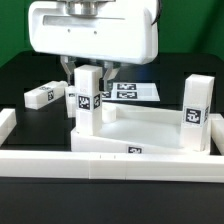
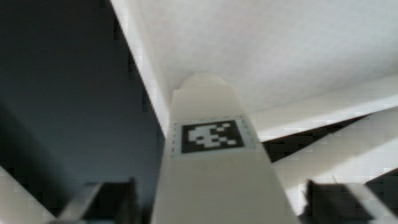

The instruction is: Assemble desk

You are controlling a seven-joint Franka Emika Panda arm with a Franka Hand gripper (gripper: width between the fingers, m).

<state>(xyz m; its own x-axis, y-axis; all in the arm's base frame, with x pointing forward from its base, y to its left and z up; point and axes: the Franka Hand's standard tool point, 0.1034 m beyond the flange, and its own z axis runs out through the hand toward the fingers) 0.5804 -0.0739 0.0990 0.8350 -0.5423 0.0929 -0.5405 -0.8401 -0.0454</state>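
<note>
White plastic parts sit on a black bench. In the exterior view the tabletop (image 1: 150, 138) lies against the bar (image 1: 100, 165) along the bench edge nearest that camera. A leg (image 1: 88, 105) stands upright at the tabletop's near corner on the exterior view's left, apparently in its socket. A second leg (image 1: 195, 105) stands at the near corner on the right, and a third leg (image 1: 42, 95) lies flat toward the bench's edge on the left. The claw (image 1: 88, 76) straddles the first leg's top.

In the wrist view the leg (image 2: 217, 120) rises midway between the fingers (image 2: 107, 200). The claw is closed and holds the leg. To seat the leg well, I judge, both fingers should grip its flat faces together, keeping it vertical.
</note>
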